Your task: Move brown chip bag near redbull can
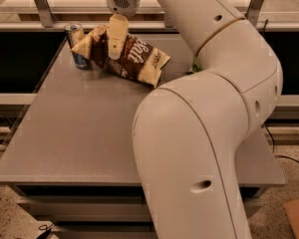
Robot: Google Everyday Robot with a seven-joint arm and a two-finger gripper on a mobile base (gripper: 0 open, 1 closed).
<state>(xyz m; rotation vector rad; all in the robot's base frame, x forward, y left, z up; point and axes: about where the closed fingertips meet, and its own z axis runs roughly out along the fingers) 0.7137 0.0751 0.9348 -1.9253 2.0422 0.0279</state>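
The brown chip bag (137, 59) lies on the grey table (89, 133) at the far left, with white script lettering and cream ends. Its left end touches or overlaps the redbull can (74, 39), a slim silver-blue can standing upright at the table's far-left corner. My gripper (117, 38) comes down from the top of the view and sits right over the left half of the bag, a little right of the can. The bag's part behind the gripper is hidden.
My large white arm (204, 133) fills the right and front of the view and hides much of the table's right side. A bit of something green (194, 68) shows behind the arm. Metal frame posts (40, 4) stand behind the table.
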